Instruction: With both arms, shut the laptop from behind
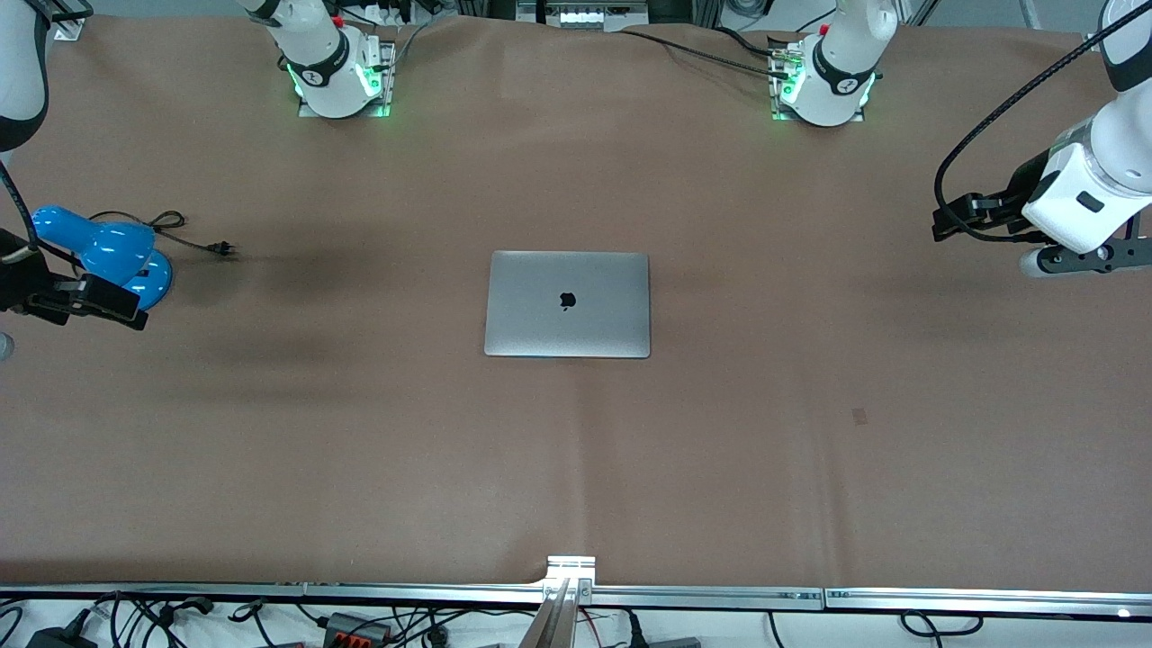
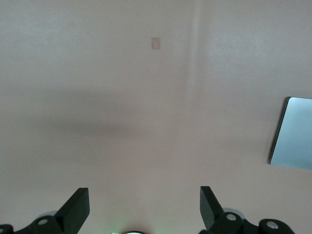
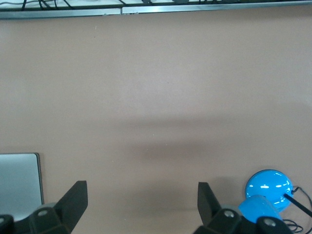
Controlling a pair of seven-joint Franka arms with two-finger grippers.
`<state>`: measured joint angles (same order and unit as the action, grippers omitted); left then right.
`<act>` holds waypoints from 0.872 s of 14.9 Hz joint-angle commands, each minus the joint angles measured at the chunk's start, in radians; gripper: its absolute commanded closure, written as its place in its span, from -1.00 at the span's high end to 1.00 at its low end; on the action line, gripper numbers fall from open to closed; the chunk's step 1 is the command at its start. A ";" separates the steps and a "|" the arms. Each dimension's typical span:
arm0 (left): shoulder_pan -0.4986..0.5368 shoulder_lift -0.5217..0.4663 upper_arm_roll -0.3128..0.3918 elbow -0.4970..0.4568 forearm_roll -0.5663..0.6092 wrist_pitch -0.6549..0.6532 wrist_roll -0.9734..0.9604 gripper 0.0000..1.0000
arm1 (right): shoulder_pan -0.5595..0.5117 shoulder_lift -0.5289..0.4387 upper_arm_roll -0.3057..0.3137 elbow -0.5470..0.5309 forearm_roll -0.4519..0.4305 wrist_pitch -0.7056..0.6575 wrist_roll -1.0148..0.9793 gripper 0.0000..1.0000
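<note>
Shut laptop point(image 1: 567, 304), black apple logo point(image 1: 567, 301)

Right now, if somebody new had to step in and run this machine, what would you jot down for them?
Left end effector: open, holding nothing, up over bare table at the left arm's end.
Right end effector: open, holding nothing, up over the table beside the blue desk lamp at the right arm's end.
Laptop: mid-table, lid down flat, logo up, touched by neither arm.
Done: the laptop is shut.
Left: nothing apparent on the laptop itself; both arms wait out at the table's ends.
</note>
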<state>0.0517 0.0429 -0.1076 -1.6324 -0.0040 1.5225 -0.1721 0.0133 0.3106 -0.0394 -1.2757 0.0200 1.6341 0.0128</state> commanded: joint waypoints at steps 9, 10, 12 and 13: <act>-0.010 -0.009 0.005 0.009 -0.019 -0.018 0.008 1.00 | -0.027 -0.334 0.027 -0.435 -0.055 0.083 -0.025 1.00; -0.009 -0.009 0.006 0.009 -0.019 -0.018 0.008 1.00 | -0.027 -0.334 0.027 -0.421 -0.055 0.067 -0.025 1.00; -0.009 -0.009 0.006 0.009 -0.019 -0.019 0.008 1.00 | -0.027 -0.337 0.026 -0.416 -0.054 0.032 -0.036 1.00; -0.009 -0.009 0.005 0.009 -0.019 -0.019 0.008 1.00 | -0.027 -0.343 0.026 -0.418 -0.052 0.027 -0.036 1.00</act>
<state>0.0461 0.0426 -0.1081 -1.6310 -0.0045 1.5219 -0.1721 0.0042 -0.0207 -0.0310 -1.6988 -0.0217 1.6908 -0.0057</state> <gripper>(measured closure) 0.000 0.000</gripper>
